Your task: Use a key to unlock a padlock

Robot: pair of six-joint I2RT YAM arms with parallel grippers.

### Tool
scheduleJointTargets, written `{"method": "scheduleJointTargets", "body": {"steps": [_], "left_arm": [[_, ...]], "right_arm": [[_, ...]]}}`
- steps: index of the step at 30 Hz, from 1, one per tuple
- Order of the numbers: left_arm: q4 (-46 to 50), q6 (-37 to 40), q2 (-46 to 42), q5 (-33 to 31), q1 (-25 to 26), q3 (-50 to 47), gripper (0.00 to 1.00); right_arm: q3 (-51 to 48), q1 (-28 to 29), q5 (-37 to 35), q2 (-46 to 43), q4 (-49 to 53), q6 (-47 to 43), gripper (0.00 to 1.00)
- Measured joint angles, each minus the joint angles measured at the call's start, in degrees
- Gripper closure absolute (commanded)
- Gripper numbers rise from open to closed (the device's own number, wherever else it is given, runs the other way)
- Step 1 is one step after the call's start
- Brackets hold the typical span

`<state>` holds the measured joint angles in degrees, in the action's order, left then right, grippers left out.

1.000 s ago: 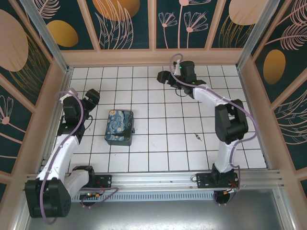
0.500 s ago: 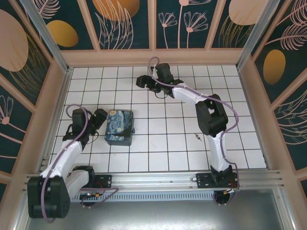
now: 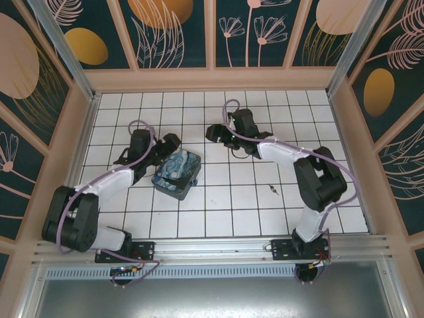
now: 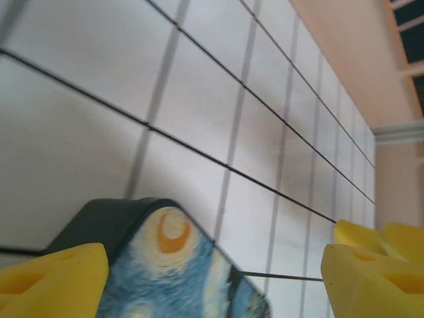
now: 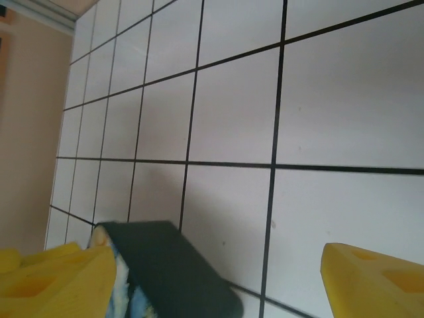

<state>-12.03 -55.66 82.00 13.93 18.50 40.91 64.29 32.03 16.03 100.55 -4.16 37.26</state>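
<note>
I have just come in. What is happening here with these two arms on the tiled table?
Two robot arms are gathered around a box with a starry print on the table. The left end effector is open at the box's far left corner. The right end effector, also open, is just beyond the far right side. Neither grips anything. A small key lies by itself on the tiles to the right, untouched.
</note>
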Motion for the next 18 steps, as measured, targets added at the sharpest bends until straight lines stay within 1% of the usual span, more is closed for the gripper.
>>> {"method": "scheduleJointTargets", "body": {"steps": [4,6,8,9,12,16,18], "left_arm": [[-2.73,-0.70,8.02,-0.07,4.55,8.07,0.13],[-2.21,-0.31,10.27,-0.74,5.46,11.58,0.09],[0.04,1.05,10.69,-2.60,5.55,15.13,0.04],[0.98,1.92,10.21,-3.96,5.49,16.37,0.02],[3.48,3.98,6.12,-8.98,5.44,17.25,0.01],[3.82,3.93,-3.04,-15.08,5.40,13.09,0.02],[4.61,3.69,-6.69,-16.72,5.40,11.08,0.01]], "right_arm": [[-4.90,-0.07,-2.34,-6.01,-0.37,0.42,0.16],[-6.21,-0.07,-3.30,-7.91,-0.31,0.39,0.15],[-7.08,-0.07,-4.28,-9.51,-0.11,0.35,0.12],[-7.26,-0.07,-4.66,-10.01,0.13,0.24,0.11],[-7.48,-0.07,-5.64,-11.26,0.33,0.17,0.09],[-7.48,-0.07,-5.99,-11.47,0.94,-0.48,0.06],[-7.48,-0.07,-5.95,-11.47,1.29,-0.87,0.05]]}}
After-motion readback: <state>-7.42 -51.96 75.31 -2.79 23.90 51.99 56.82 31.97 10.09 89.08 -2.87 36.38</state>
